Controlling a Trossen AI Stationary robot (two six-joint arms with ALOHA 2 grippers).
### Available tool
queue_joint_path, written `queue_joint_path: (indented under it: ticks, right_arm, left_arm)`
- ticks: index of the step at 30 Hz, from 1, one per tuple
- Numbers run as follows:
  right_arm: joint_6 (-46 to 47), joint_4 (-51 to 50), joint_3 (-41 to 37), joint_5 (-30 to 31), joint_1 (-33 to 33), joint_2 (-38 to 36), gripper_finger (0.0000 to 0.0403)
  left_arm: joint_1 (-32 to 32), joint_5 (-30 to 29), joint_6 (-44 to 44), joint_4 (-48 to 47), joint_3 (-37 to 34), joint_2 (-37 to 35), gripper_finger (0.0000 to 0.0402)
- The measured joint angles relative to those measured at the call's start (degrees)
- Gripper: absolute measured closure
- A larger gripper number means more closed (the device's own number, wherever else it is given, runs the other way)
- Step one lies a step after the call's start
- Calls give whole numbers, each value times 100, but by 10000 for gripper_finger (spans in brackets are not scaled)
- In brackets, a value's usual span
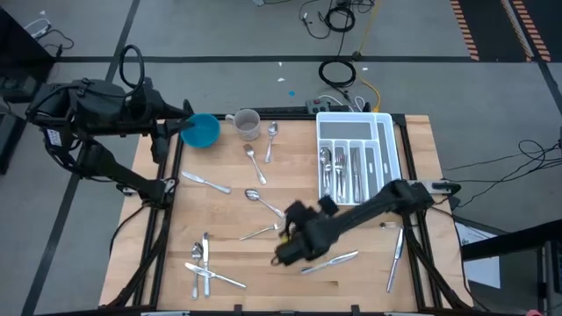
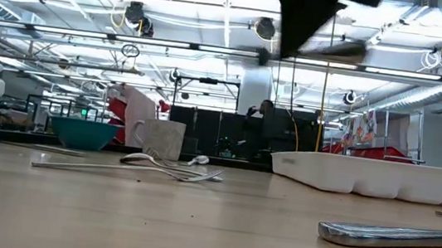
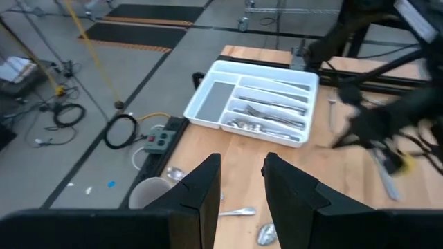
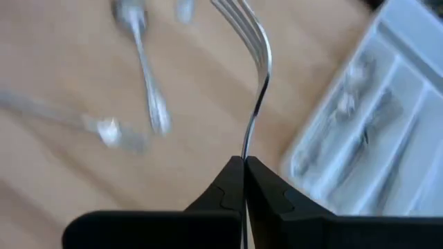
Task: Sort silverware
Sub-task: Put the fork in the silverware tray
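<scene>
Above the table (image 1: 246,254), right gripper (image 4: 243,163) jaws pinch a fork (image 4: 257,76); no legible writing.

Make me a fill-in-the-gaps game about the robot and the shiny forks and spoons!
1. The right gripper is shut on a shiny metal ____.
2. The white compartmented plastic tray already holds some ____.
3. The round blue bowl sits beside a grey ____.
4. The left gripper waits near the blue ____.

Missing words: fork; silverware; cup; bowl

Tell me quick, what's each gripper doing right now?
Left gripper: open, empty, above the blue bowl.
Right gripper: shut on a fork.
</scene>
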Motion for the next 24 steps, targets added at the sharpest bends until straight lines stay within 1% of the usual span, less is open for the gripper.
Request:
queue_joint_path:
  ticks: [1, 3, 7, 11, 14, 16, 18, 24]
  right_arm:
    - [-70, 160, -231, 69, -80, -205, 401]
    - [59, 239, -703, 11, -269, -512, 401]
    - [800, 170, -1834, -137, -539, -1206, 402]
    - [1336, 618, -3076, -272, -727, -2148, 402]
    - [1646, 1141, -3925, -413, -876, -2749, 402]
    - [1812, 1546, -4410, -416, -961, -3146, 402]
    - [1921, 2095, -4819, -374, -1061, -3384, 402]
    - [1805, 3687, -5898, -392, -1480, -3571, 403]
  left_arm:
    - [-2, 63, 2, 0, 0, 0, 285]
    - [-2, 198, -2, 4, 0, -4, 285]
    - [-2, 338, 0, 0, 0, -11, 285]
    - [-2, 348, 2, 1, 0, -18, 285]
    - [0, 360, 2, 0, 0, -19, 285]
    - [-2, 368, 4, 0, 0, -17, 285]
    - [-1, 368, 4, 0, 0, -17, 285]
    - [-1, 370, 2, 2, 0, -8, 285]
